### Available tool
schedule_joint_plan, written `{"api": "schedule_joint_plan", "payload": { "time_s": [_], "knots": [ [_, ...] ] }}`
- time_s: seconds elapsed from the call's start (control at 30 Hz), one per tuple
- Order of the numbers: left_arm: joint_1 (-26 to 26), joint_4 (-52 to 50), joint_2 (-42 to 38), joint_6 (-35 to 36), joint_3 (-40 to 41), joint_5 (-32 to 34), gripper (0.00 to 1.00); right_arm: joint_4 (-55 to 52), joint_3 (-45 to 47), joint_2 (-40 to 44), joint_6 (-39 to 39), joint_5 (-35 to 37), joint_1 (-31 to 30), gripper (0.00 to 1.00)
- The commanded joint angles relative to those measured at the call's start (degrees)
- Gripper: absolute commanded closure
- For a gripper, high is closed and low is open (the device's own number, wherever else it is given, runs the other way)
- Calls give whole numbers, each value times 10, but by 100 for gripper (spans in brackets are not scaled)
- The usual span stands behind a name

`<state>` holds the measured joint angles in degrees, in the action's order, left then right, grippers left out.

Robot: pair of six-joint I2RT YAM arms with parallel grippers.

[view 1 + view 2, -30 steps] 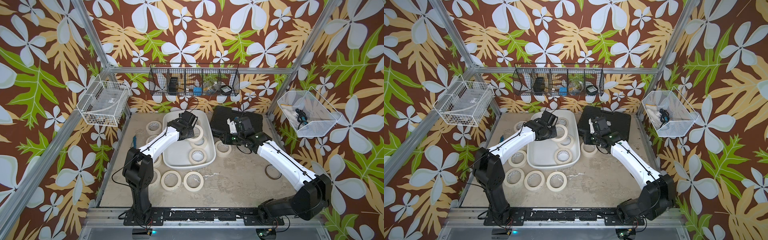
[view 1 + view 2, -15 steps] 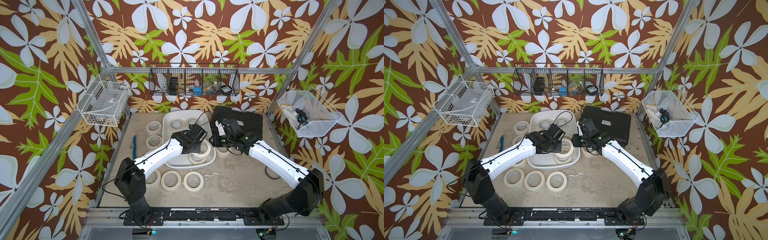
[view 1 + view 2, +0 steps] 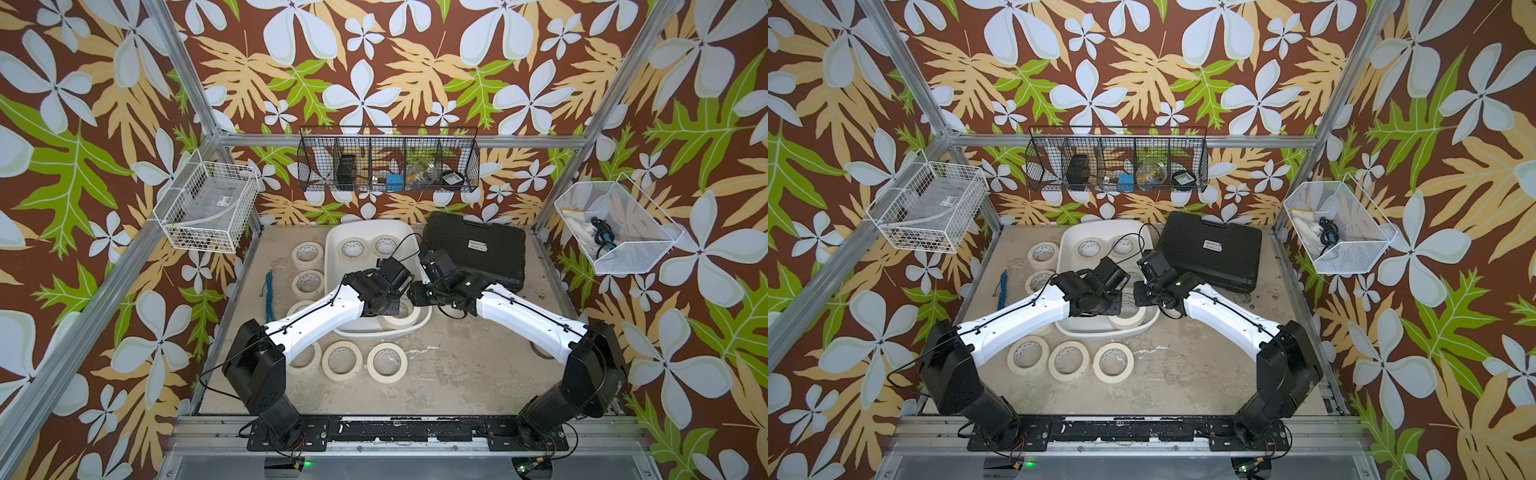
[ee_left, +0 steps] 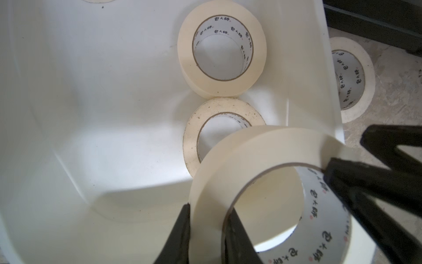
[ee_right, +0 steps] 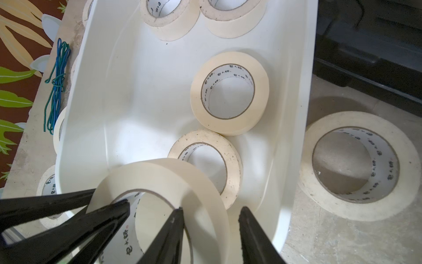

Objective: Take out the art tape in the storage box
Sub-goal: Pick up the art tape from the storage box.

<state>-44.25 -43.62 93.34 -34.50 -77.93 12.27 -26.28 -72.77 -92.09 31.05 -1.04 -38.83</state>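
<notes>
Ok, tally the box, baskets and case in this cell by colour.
White: 3 (storage box, wire basket, mesh basket)
Black: 2 (long wire basket, hard case)
Total: 5

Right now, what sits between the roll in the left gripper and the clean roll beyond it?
One speckled roll lying flat on the storage box floor, nothing else; both wrist views show it.
</notes>
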Motion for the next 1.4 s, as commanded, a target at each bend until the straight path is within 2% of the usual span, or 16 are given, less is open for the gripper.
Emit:
{"api": "schedule_joint_plan", "payload": {
  "time_s": [0.0,0.53,0.73,0.97,1.1,1.2,1.37],
  "knots": [
    [-1,33,-11,0,-5,-23,88,-6,-1,-6,-8,39,-2,57],
    [-1,30,4,-10,-18,-9,88,2,23,35,-30,14,-12,46],
    [-1,24,-2,-10,-22,-9,89,6,28,48,-39,26,-15,47],
    [-1,27,-12,-9,-19,-13,89,-32,0,9,-39,75,-15,58],
    [-1,29,-15,-11,-16,-13,86,-32,-7,6,-38,77,-16,72],
    [-1,31,-16,-13,-14,-8,76,-30,-8,11,-39,75,-16,80],
    [-1,50,-32,-23,-4,-10,57,-43,-9,22,-47,89,-15,86]
  ]
}}
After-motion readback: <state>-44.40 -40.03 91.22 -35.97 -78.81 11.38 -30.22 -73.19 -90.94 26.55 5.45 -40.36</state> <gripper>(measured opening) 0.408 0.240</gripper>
